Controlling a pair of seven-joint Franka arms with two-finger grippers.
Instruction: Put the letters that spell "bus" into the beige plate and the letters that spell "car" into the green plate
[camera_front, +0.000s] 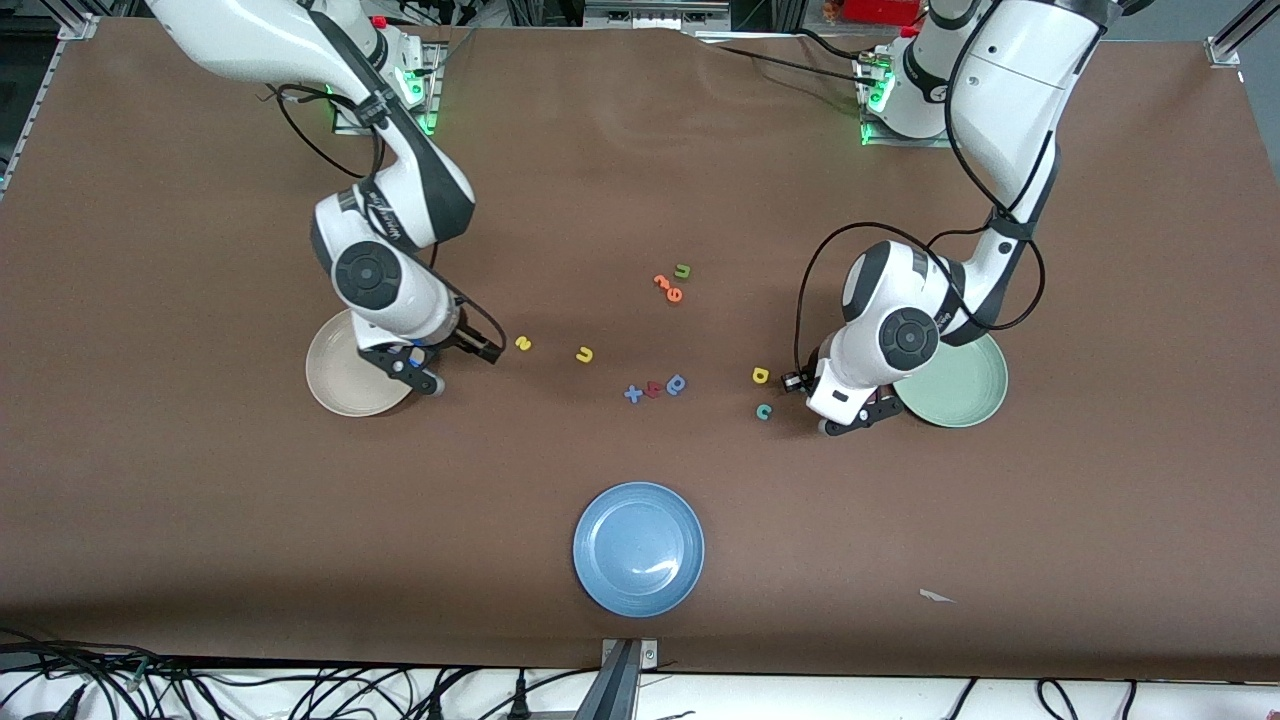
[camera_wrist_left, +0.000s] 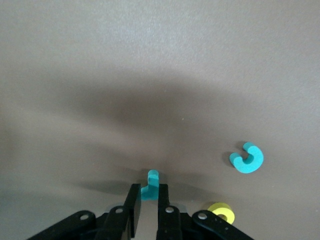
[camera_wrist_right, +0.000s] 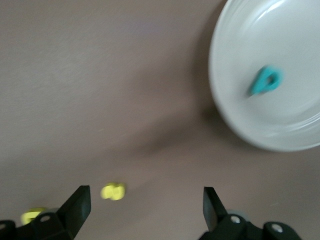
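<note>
The beige plate (camera_front: 345, 385) sits toward the right arm's end with a teal b (camera_wrist_right: 266, 81) lying in it; the right gripper (camera_front: 455, 365) hangs at its rim, jaws spread wide and empty. Beside it lie the yellow s (camera_front: 523, 343) and yellow u (camera_front: 584, 354). Farther along, the yellow a (camera_front: 760, 375) and teal c (camera_front: 764, 411) rest near the left gripper (camera_wrist_left: 148, 210), pinching a teal r (camera_wrist_left: 150, 186), by the green plate (camera_front: 965, 395).

The round cream-beige plate (camera_wrist_right: 280, 125) holds a small teal foam b (camera_wrist_right: 266, 81). Near it on the table lie a yellow foam s (camera_front: 523, 343) and a yellow foam u (camera_front: 584, 354). The round mint-green plate (camera_front: 965, 395) has a teal foam c (camera_front: 763, 411) and a yellow foam a (camera_front: 760, 375) near it; a teal foam r (camera_wrist_left: 150, 185) is pinched upright in the left gripper (camera_wrist_left: 146, 212).
</note>
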